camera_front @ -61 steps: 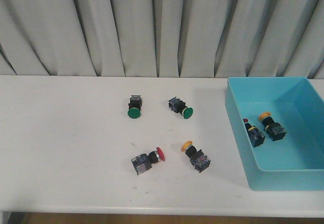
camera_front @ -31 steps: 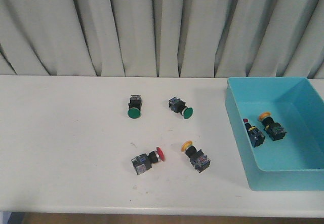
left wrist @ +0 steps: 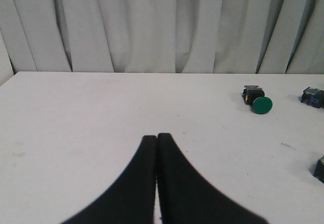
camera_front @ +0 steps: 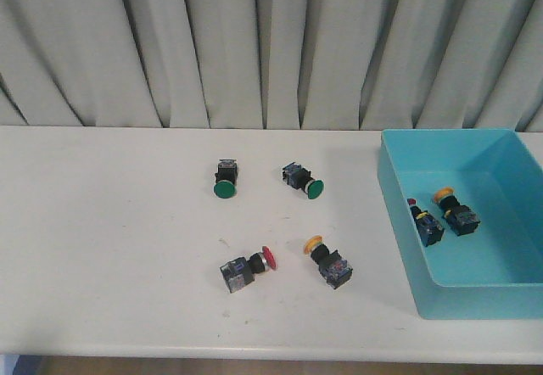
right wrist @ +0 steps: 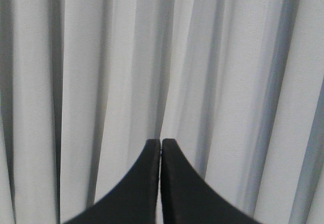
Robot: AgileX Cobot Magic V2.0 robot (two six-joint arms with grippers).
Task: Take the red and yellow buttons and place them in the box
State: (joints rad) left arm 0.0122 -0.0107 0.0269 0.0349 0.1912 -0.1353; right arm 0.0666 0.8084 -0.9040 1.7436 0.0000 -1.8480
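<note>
Risk of grabbing a wrong colour: green button ahead and right of left end effector, fingers pressed together, holding nothing. Right end effector likewise closed and empty, facing only curtain. Red button and yellow button lying on worktop, well apart from both; two more already inside box.

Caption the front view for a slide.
Red button and yellow button wait on the table; two green buttons behind; box holds two.
</note>
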